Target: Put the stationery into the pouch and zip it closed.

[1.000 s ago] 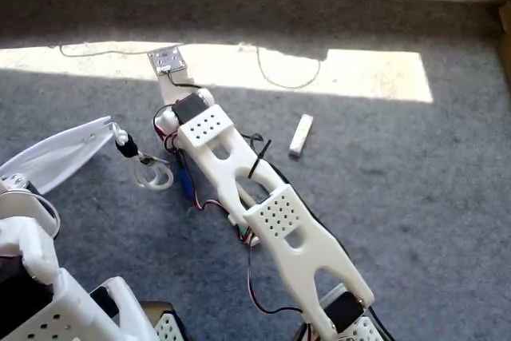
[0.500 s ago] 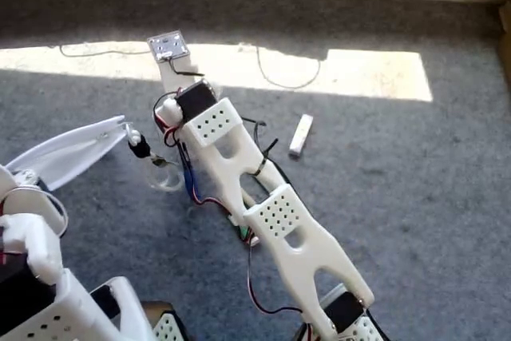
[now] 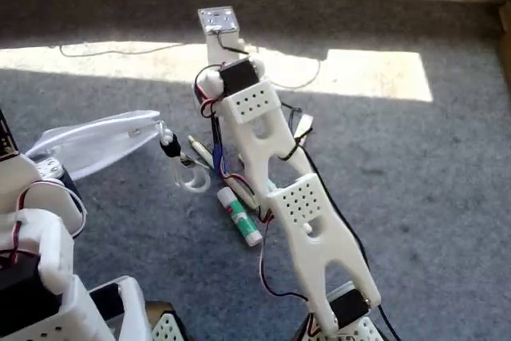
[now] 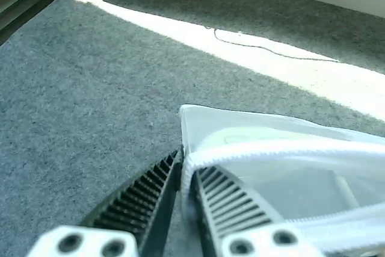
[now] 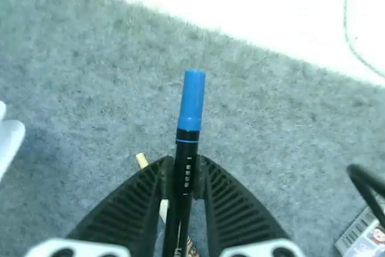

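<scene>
R arm (image 3: 255,117) is stretching out over the carpet (image 3: 415,197). The right gripper (image 5: 183,164) is pinching a pen (image 5: 190,112) w/ a blue cap, jaws narrow and snug on the barrel. The cap is sticking out past the fingertips, so the pen's long axis is running straight along the gripper's own line.

The left gripper (image 4: 182,170) is clamping tight on one corner of the pouch (image 3: 96,141) and seems to be holding it up off the floor. The clear pouch is stretching from that grip toward the middle. Its other end, w/ the zip pull (image 3: 169,148), is hanging just beside the R arm. In the left wrist view the two zip tracks are looking parted, so the mouth seems open, tho I can't tell how wide.

What it's all hinging on, imo: the pouch mouth is lying off to the left-arm side of the pen, near but apart, and the pen is pointing past it, not into it. It prob needs swinging round so the cap end lines up w/ the opening. R arm is reaching farther out and carrying the load; L is just acting as holder.

Other bits are lying on the carpet:
- glue stick (image 3: 239,215) beside the R arm
- thin pencil-like stick (image 3: 201,151) near the zip pull
- small white stick (image 3: 304,124) peeking out on the arm's far side
</scene>
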`<state>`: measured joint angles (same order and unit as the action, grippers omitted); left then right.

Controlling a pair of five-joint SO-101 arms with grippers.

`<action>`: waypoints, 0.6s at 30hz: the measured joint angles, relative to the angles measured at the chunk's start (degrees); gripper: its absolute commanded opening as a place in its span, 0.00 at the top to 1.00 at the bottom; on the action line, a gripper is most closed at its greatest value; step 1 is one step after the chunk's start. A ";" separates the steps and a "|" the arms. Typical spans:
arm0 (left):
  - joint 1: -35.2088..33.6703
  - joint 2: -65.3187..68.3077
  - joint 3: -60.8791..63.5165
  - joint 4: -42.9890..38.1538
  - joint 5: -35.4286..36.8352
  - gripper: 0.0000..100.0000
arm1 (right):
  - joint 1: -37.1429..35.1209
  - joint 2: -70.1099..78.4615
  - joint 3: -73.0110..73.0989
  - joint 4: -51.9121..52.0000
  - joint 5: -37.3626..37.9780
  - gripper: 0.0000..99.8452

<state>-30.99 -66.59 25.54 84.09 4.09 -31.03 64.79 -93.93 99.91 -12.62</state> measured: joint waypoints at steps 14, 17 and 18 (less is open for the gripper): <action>9.76 0.00 0.00 -1.93 6.07 0.99 | 5.89 -24.79 24.97 0.09 2.81 0.99; 11.60 0.00 0.00 -1.93 7.03 0.99 | 6.42 -31.56 34.46 0.09 5.10 0.99; 12.22 0.00 0.00 -2.11 7.30 0.99 | 6.68 -33.93 37.54 0.09 5.80 0.99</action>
<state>-18.77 -66.59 25.54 81.98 11.38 -24.35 30.86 -56.40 100.00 -6.81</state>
